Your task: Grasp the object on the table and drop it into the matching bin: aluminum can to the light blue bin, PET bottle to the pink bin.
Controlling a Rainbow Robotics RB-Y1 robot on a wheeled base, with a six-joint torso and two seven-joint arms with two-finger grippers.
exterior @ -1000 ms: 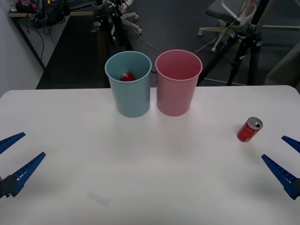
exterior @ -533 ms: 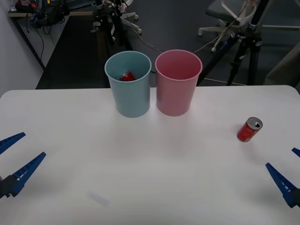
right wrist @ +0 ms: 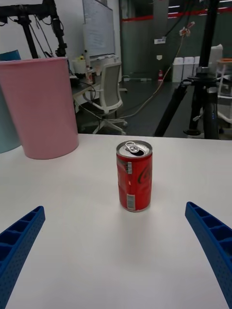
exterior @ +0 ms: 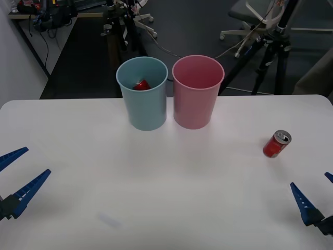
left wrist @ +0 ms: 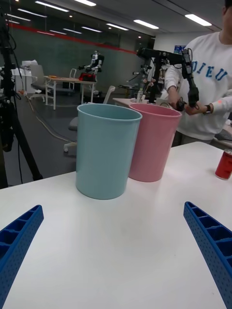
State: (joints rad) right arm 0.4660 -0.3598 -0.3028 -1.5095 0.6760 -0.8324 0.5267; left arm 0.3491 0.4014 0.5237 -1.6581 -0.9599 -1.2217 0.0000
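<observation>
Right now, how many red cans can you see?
2: one can stands upright on the table near the right gripper; another red can lies inside the light blue bin. More may be hidden in the bins.

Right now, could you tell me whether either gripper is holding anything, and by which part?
Nothing is held. The right gripper is open, short of the upright red can; the left gripper is open over the table.

Right tool (exterior: 318, 200) lower and farther from can (exterior: 277, 144)
</observation>
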